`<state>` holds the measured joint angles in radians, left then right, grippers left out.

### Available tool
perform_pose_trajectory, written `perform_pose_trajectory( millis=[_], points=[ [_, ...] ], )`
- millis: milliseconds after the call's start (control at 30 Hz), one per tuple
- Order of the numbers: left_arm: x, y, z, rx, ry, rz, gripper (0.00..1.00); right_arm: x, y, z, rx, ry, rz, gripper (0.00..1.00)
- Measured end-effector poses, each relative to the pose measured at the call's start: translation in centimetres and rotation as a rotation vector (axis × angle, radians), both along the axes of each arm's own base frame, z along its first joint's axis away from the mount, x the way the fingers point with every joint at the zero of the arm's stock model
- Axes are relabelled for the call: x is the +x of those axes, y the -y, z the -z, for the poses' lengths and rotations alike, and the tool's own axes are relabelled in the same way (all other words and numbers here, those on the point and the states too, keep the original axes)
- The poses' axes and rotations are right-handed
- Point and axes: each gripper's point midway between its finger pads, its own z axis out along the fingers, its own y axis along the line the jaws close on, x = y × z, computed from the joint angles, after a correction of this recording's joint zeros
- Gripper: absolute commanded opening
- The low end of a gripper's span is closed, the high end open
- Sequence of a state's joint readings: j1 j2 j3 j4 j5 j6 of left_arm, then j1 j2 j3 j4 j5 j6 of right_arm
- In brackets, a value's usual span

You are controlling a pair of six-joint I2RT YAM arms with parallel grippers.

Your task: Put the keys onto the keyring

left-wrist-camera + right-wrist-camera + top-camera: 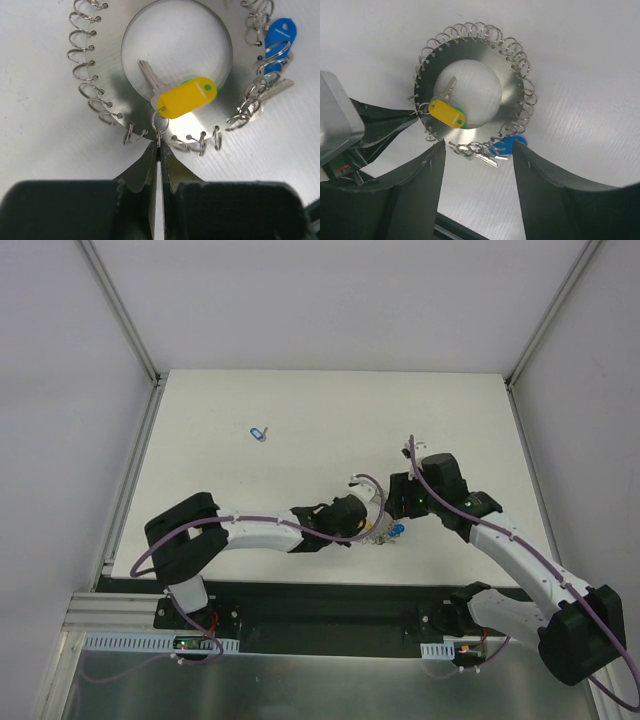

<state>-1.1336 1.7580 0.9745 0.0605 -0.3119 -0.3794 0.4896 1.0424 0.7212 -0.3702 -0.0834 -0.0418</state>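
The keyring (107, 75) is a flat grey metal disc with a round hole and wire loops all round its rim, lying on the white table (300, 410). A yellow-headed key (187, 97) lies across the hole, and a green head (186, 82) peeks out from under it. My left gripper (159, 146) is shut on the yellow key's small split ring at the keyring's near rim. A blue key (507, 145) hangs among the rim loops. My right gripper (480, 143) stands open, its fingertips well above the table.
Another blue-headed key (259, 433) lies alone toward the back of the table, left of centre. Both arms meet over the keyring (385, 532) near the front edge. Metal frame rails (135, 440) run along the table's sides.
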Motion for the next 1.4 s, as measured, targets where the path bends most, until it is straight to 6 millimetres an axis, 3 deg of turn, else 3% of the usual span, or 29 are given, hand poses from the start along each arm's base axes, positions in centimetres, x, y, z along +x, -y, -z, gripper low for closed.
perform_pose_trajectory(
  millis=[233,400,1033,1400],
  points=[
    [-0.7,-0.2,-2.3,-0.11,0.089,0.155,0.0,0.5,-2.8,-1.5,0.139,0.03,-0.115,0.57],
    [-0.9,-0.3,-2.5,-0.183,0.113,0.241,0.0,-0.1,-4.8,-1.3,0.202,0.002,-0.226,0.57],
    [-1.9,-0.8,-3.2,-0.339,0.179,0.362,0.0,-1.3,-8.3,3.6,0.311,-0.214,-0.416,0.51],
    [-1.3,-1.4,-3.7,-0.365,0.212,0.346,0.0,-2.0,-9.9,4.3,0.393,-0.251,-0.536,0.46]
  ],
)
